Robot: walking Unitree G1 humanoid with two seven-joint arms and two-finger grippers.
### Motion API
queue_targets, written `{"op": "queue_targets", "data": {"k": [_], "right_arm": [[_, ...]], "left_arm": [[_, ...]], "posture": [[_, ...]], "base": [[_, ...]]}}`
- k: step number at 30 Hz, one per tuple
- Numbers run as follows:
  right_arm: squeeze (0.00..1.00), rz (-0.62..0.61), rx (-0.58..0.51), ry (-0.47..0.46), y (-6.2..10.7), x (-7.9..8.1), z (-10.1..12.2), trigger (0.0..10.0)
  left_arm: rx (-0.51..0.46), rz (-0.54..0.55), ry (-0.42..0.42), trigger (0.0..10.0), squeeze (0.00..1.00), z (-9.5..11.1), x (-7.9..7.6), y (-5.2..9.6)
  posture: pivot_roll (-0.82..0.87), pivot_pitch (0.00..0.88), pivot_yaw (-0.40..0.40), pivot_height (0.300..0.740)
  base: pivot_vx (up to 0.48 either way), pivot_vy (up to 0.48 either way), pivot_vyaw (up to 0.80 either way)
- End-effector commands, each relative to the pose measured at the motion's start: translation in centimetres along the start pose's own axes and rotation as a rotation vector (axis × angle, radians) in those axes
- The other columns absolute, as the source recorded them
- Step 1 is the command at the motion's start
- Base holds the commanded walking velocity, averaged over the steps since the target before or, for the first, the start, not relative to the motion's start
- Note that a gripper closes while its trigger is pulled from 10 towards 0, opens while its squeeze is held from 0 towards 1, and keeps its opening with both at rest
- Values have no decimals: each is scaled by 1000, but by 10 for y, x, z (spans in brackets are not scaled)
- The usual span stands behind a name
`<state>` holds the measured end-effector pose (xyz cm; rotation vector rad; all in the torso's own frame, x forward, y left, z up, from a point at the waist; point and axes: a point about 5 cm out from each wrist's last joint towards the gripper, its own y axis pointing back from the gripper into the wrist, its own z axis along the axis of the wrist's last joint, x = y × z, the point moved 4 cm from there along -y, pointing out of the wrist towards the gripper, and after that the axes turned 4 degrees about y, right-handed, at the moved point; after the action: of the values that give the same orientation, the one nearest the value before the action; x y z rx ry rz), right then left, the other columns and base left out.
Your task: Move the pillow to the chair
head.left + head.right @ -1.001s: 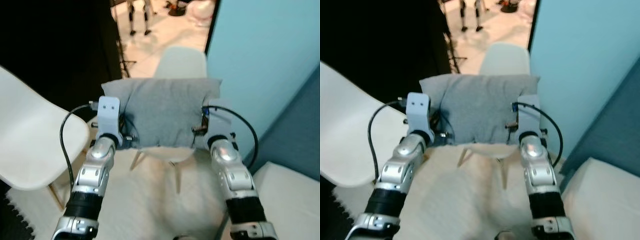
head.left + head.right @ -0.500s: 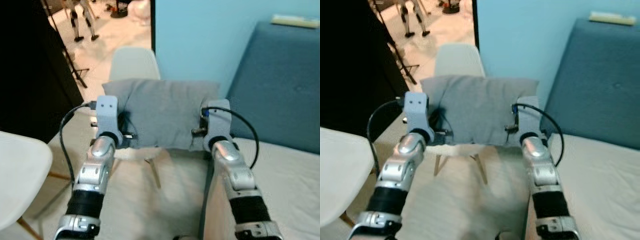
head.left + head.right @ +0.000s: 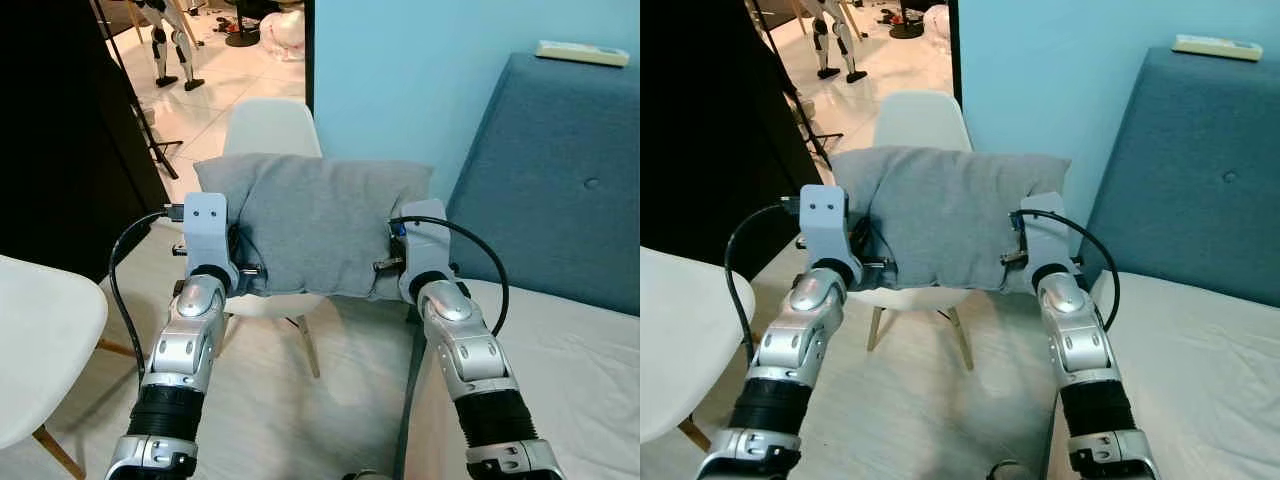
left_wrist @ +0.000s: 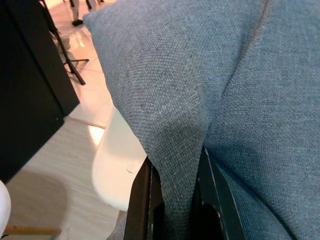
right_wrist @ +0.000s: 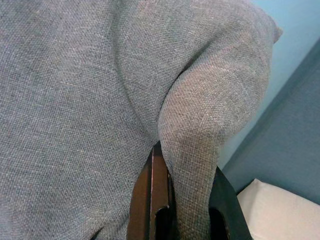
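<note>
**Nearly there: pillow held in front of the chair**

Now the carry looks close to done, and the set-down is what remains. The pillow [image 3: 318,226] hangs in the air between both arms, each side pinched: the left gripper [image 4: 172,200] has its black fingers closed on a fold of grey cloth, and the right gripper [image 5: 182,205] grips a fold at the other end the same way. The chair [image 3: 272,130] stands right behind and below the pillow, its white back rising above the pillow's top edge and its seat showing under the bottom edge (the left wrist view catches the seat's front rim beneath the cloth).

Next, I judge, the pillow needs to go forward and down until it rests on the seat, and only then should both grips let go together.

Room is tight on the right, where a blue sofa [image 3: 560,170] and the blue wall [image 3: 400,70] stand close to the chair. A second white chair [image 3: 40,350] sits off to the left, well apart. Ahead, past the chair's back, the floor opens out.
</note>
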<state>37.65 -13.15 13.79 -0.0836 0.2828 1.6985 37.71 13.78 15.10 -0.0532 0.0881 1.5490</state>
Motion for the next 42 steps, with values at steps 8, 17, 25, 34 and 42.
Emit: {"op": "queue_targets", "data": {"k": [8, 17, 25, 34, 42], "right_arm": [[0, 102, -26, 4, -2, 29, 6, 10000], [0, 109, -27, -10, 1, 33, 4, 10000], [0, 119, -30, -11, 1, 35, 4, 10000], [0, 89, 14, -31, 3, 31, -7, 10000], [0, 85, 22, -29, 5, 32, -10, 10000]], "left_arm": [[-84, -34, 5, 10000, 0, 17, -11, 2], [-80, -47, -4, 10000, 0, 15, -15, 3], [-80, -34, -9, 10000, 0, 16, -13, 3], [-67, -74, -33, 10000, 0, 15, -17, 2], [-23, -160, -25, 10000, 0, 5, -31, 6]], "posture": [[16, 110, 34, 740], [20, 120, 17, 740], [28, 122, 10, 740], [37, 119, 30, 740], [30, 111, 46, 740]], "base": [[421, 0, 0], [430, 0, 0], [408, 0, 0], [394, 0, -444], [79, 0, 0]]}}
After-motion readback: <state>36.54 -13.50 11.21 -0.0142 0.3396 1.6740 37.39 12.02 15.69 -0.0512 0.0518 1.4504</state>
